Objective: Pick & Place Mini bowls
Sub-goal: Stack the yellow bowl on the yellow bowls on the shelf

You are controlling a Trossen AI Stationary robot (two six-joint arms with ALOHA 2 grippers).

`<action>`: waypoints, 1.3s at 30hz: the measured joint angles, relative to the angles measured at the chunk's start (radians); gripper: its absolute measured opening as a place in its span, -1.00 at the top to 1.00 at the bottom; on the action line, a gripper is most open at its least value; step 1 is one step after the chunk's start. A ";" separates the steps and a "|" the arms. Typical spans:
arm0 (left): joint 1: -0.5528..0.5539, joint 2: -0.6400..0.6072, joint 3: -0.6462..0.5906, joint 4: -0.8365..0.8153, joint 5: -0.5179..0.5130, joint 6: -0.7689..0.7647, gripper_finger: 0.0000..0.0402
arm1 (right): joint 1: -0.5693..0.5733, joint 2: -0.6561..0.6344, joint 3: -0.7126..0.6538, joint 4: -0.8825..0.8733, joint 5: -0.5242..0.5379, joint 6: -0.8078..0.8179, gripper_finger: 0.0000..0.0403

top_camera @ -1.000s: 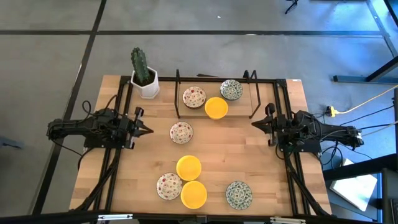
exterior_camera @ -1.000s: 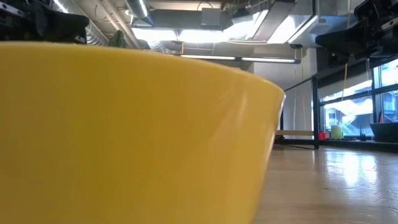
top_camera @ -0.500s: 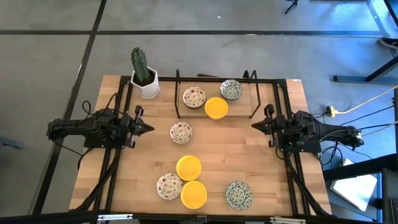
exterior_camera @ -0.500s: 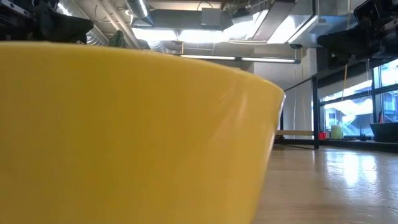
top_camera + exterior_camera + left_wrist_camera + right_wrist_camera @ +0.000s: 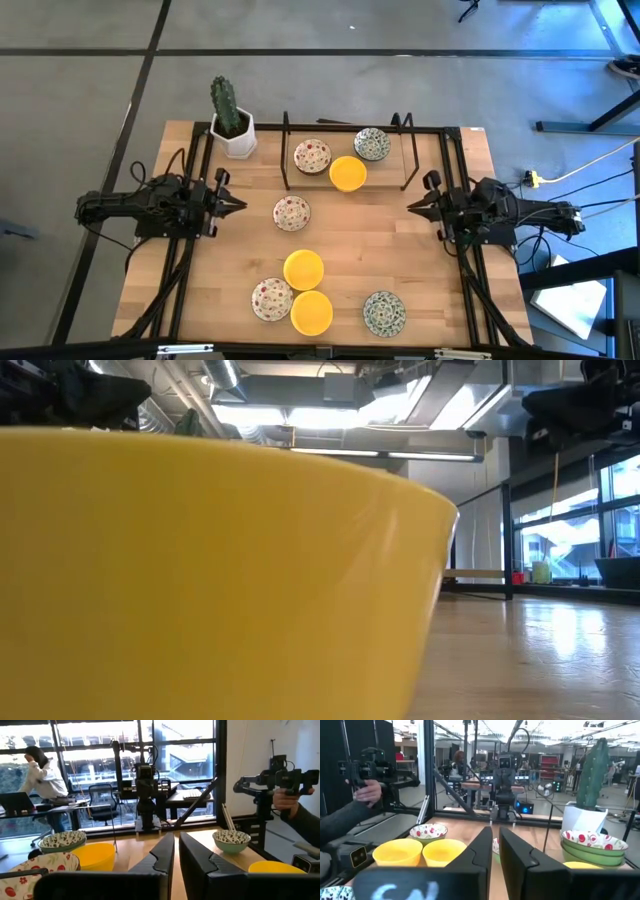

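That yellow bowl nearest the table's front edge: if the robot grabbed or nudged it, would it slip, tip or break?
The yellow bowl looks glossy and rigid, probably glazed ceramic, so narrow fingers may slip on its rim. Low and wide, it should slide rather than tip if pushed. It sits right against the red-speckled bowl, so a nudge would likely knock that one, and a drop could chip it.

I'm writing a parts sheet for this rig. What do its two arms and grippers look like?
Both arms are black, built of chunky jointed segments, with dark cables trailing along them toward the table's outer edges. The left gripper and right gripper each end in two black, wedge-shaped fingers with flat inner faces that taper to a point. Light blue handwritten markings show on the right gripper.
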 joint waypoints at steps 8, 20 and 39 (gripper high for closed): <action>0.000 0.000 0.000 -0.002 0.002 0.000 0.88 | 0.000 0.003 0.000 -0.010 -0.056 0.034 0.82; -0.001 0.000 -0.001 0.019 0.000 0.000 0.89 | 0.000 0.005 0.000 0.013 -0.108 0.061 0.82; 0.002 0.005 -0.002 -0.024 -0.097 0.046 0.92 | 0.000 0.010 0.001 -0.016 -0.103 0.031 0.90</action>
